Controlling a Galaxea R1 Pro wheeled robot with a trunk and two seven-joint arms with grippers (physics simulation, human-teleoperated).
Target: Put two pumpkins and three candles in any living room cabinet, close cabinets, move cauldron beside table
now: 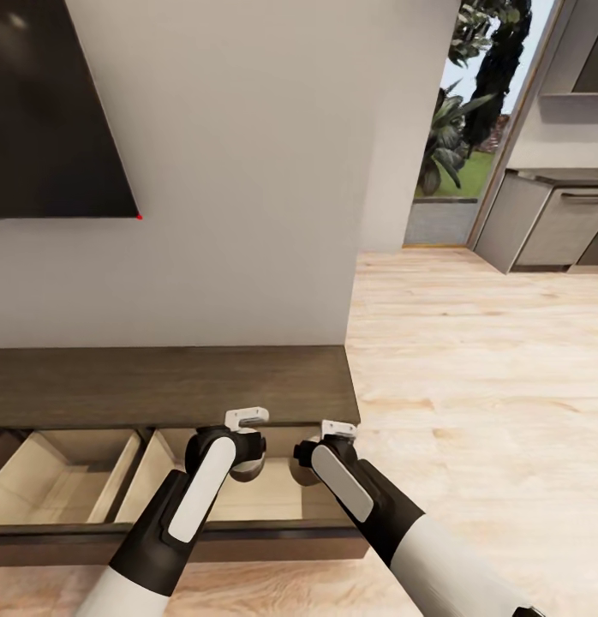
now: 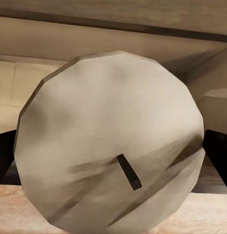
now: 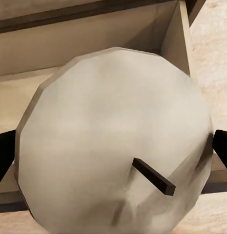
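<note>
Candles in both end effectors, and both arms are reaching down over the open drawers of the cabinet that runs across the lower left of the head view. The left end effector is clamped on a candle: in the left wrist view the pale grey-white disc of its top fills the middle of the frame, dark wick slanting just below centre, with the dark fingers pressed in at the frame's edges. The right end effector grips a second candle, its wick lying toward the lower right of that frame, a dark finger hugging its flank. Behind each candle sits the beige inside of a drawer. In the head view both candles peek out as rounded grey shapes under the wrists, just above the right-hand drawer compartment, near the cabinet's right end. Upper left, the dark wall TV hangs on the pale wall. To the right, light wood-plank floor stretches toward a doorway with greenery outside and grey kitchen units in the upper right.
</note>
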